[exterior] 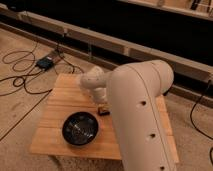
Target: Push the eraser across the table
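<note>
Small low wooden table (60, 107) with a plank top, parked on a pale carpeted floor (20, 112) in front of a long dark wall unit (125, 25). Big white robot arm (142, 120) filling the right half of the shot, hiding most of the tabletop's right side and reaching in over the near edge. Gripper (101, 106) down low near the middle of the tabletop, mostly buried behind the arm's own wrist housing (92, 82), so couldn't tell how the tool stood, wide or narrow, honestly just not visible from this angle. Eraser (104, 111) sat flat on the planks right under that gripper, roughly mid-table, a small dark block with a reddish bit on its edge; touching the gripper or just beside it, couldn't say. Black bowl (80, 128) sat upright toward the near edge, a bit left of centre, close to the eraser but apart from it, much bigger than it too. Off the table, black cables (20, 80) looped across the floor on the left, plus a small dark box (45, 63) near the far left corner of the table.
</note>
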Robot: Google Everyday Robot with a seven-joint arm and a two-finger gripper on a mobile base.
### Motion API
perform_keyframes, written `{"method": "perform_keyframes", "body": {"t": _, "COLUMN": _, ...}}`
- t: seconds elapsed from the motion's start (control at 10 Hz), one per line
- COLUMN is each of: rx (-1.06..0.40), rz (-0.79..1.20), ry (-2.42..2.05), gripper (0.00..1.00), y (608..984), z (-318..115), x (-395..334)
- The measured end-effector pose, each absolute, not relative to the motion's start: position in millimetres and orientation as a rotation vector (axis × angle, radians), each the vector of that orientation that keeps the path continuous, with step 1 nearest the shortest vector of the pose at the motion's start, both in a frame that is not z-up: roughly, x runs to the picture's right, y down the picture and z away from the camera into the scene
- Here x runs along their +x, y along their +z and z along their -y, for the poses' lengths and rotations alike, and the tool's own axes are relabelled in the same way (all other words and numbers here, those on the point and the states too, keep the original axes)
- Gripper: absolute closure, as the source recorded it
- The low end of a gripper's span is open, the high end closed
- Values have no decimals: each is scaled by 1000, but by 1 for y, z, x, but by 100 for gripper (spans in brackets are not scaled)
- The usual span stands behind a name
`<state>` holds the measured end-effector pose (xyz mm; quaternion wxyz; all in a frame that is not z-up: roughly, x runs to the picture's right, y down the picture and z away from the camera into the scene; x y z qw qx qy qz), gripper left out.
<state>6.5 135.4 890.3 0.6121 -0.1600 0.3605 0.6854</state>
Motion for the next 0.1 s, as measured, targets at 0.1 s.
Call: {"method": "perform_keyframes", "body": {"t": 0.1, "rx": -366, "rz": -843, "ry": 1588, "gripper": 35, "y": 890, "z": -138, "x": 13}}
